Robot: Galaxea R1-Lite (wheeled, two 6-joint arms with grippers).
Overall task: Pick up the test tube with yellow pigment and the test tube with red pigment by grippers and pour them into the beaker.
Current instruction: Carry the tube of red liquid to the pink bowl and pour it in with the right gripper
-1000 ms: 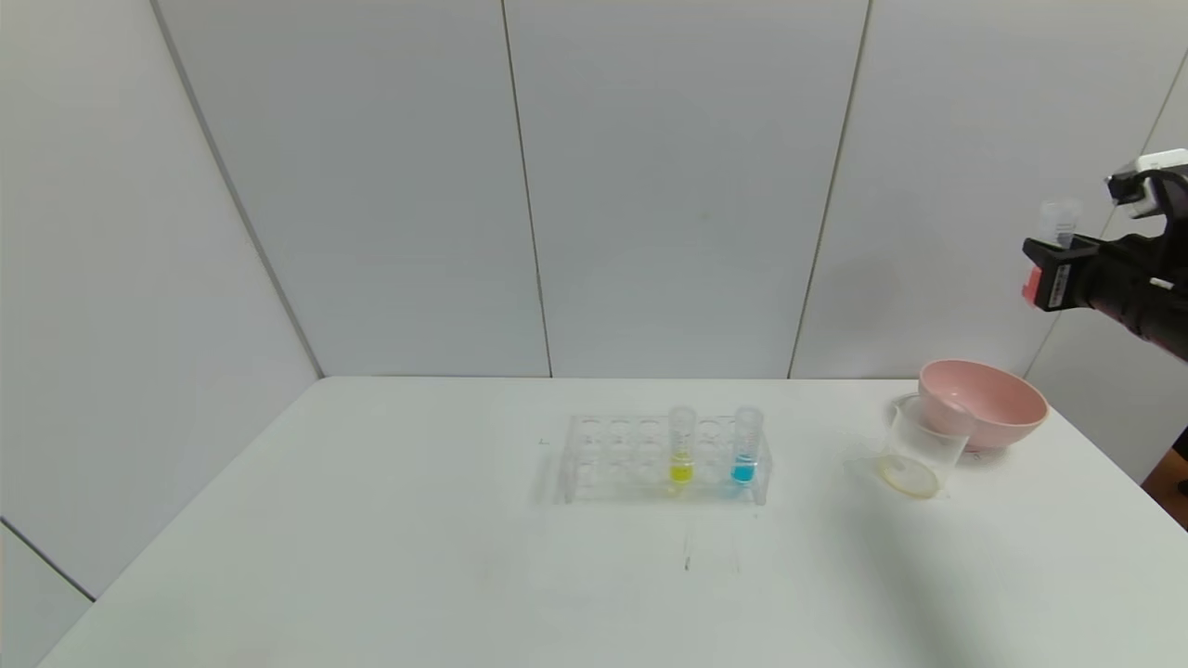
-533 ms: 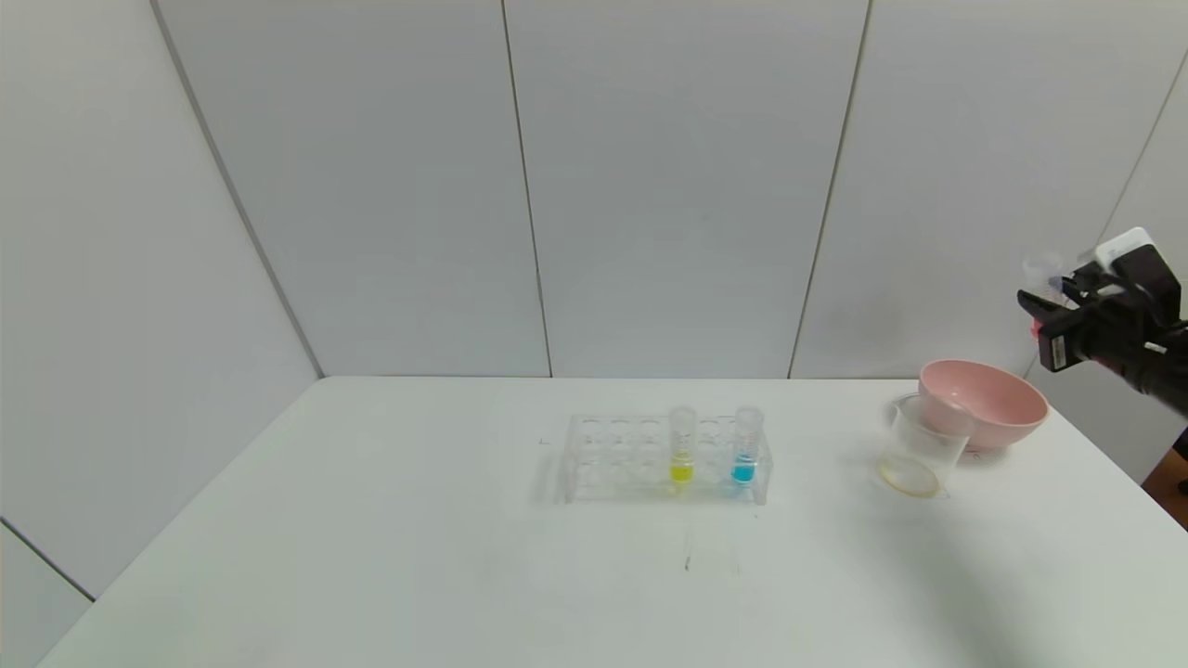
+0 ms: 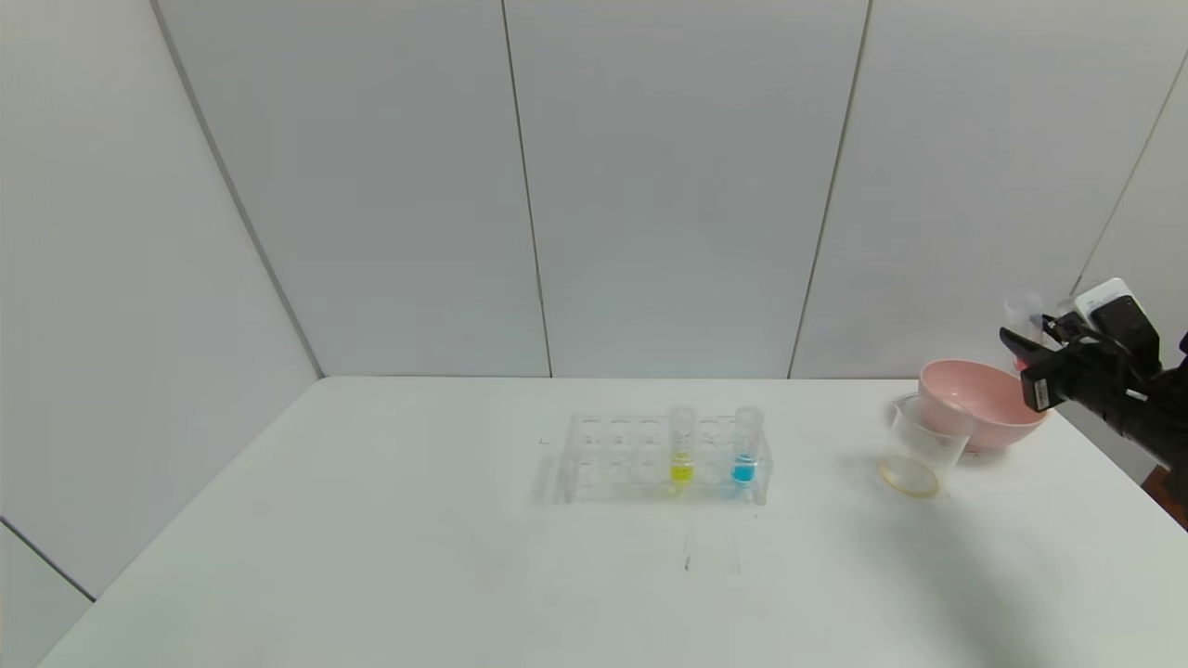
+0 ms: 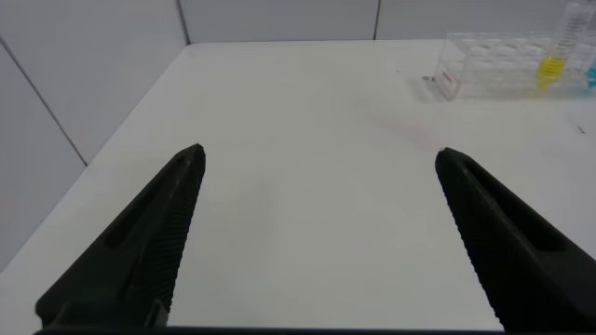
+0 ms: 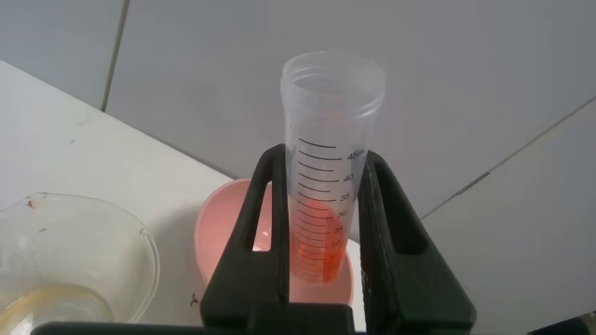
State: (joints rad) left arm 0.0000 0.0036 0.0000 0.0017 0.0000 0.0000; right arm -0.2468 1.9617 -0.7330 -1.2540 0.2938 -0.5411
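right black claw gripper (image 5: 321, 265) clamped on clear red-liquid tube (image 5: 328, 177) | near small clear spouted beaker (image 3: 919, 448) | centre mouth over rim, tip slowly

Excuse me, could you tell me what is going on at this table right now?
The right tool is shut on the test tube with red pigment, held upright above the pink bowl at the table's right edge, near the beaker. The test tube with yellow pigment and a blue one stand in the clear rack. The left tool hangs open over bare table, away from the rack.
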